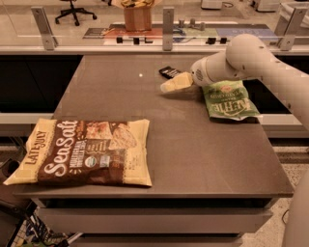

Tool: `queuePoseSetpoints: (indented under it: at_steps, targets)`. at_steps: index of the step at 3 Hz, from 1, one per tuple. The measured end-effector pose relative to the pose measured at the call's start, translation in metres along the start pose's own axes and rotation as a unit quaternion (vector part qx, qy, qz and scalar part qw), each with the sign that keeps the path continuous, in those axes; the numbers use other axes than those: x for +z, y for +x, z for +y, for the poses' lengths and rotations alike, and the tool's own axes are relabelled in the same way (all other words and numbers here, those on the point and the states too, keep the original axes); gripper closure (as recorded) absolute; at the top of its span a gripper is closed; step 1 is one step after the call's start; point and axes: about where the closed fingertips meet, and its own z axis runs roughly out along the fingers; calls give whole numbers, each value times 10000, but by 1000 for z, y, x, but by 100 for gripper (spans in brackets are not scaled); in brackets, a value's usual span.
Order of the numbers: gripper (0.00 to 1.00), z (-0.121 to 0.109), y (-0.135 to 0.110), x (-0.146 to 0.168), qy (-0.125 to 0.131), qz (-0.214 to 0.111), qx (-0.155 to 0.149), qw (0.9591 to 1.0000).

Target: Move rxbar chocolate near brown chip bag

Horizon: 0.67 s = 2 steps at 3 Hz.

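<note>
The rxbar chocolate lies just beyond the end effector; how wide that stands, I cannot tell. The bar is probably light, flat and slick, so pinch it across its long edges.

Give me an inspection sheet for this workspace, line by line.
Surface: dark table, flat.
Job's things: rxbar chocolate on the far side, well apart from the brown chip bag lying flat at the near left corner.
Clutter: green bag flat at the right.
Grippers: pincer low over the table, just in front of the rxbar chocolate.
Cables: some down beside the table.
Surroundings: metal posts behind the table, office chair beyond.
</note>
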Motion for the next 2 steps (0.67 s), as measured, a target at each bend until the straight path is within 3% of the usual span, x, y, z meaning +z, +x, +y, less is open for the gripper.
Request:
queuePoseSetpoints:
  at_steps: [2]
  targets:
    - [41, 8, -4, 14, -117, -8, -99, 9999]
